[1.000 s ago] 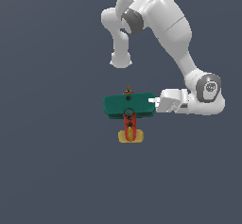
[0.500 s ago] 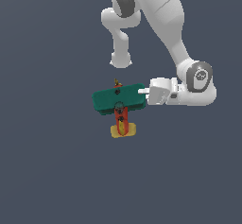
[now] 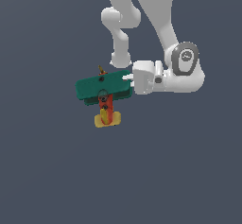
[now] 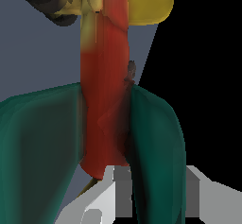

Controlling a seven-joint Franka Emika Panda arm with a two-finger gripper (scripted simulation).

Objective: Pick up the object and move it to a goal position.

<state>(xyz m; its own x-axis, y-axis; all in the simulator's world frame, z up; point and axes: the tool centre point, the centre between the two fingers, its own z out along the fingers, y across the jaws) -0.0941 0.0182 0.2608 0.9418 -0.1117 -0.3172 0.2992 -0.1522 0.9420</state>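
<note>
1. Compared with the earlier frames, the toy biplane (image 3: 104,90) and the hand (image 3: 127,81) are displaced toward the exterior view's left.
2. The hand is pinched on the wing end at the exterior view's right; the plane is judged airborne.
3. Pickup is judged done; no goal marker is visible.
4. Broad teal wings, a smooth red body (image 4: 106,95) and a rounded yellow tail (image 3: 107,119) are noted.

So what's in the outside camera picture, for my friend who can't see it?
A white robot arm's gripper holds a small toy biplane by the end of its teal-green wings, at the exterior view's right. The plane has a red-orange body and a yellow tail, against a plain dark grey background.
</note>
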